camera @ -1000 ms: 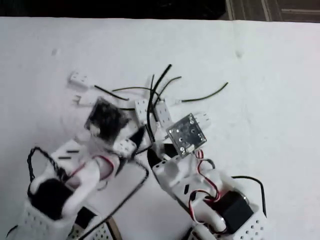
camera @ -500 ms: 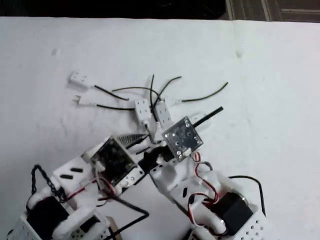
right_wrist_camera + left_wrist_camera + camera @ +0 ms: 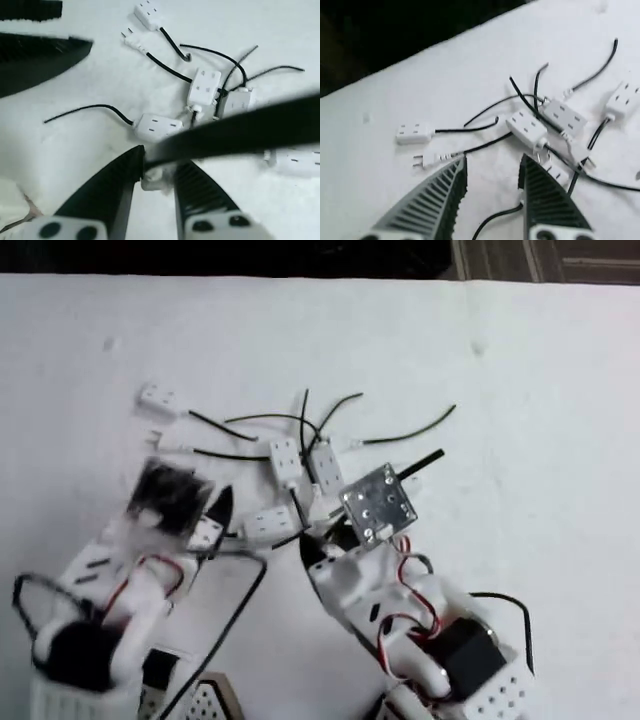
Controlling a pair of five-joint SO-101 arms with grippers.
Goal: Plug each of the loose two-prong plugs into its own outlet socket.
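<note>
Plug (image 3: 151, 176) is pinched in the right gripper (image 3: 159, 167), fingers narrow on its white body. Its black cord (image 3: 240, 132) trails off to one side, clear of the table (image 3: 520, 360). The relation that matters: the nearest socket (image 3: 159, 126) sits just ahead of the fingertips, close but not touching. In the high view it lies between the two grippers, on the left-arm side of the right one. Its long axis runs roughly crosswise to the right gripper's reach, with its own cord leaving the end away from the right arm. The slots look to face up, so I'd judge the plug has to come down onto it rather than slide in from the end. I can't see which way the held prongs point. The two arms are about equally near to this socket. The left gripper (image 3: 492, 167) is wide open and holds nothing. A second plug (image 3: 431, 160) lies loose just off one of its fingertips, long axis in line with its cord, prongs pointing away from the socket cluster. The far socket (image 3: 414, 132) sits just beyond that. No brand, label or writing is readable on anything.
</note>
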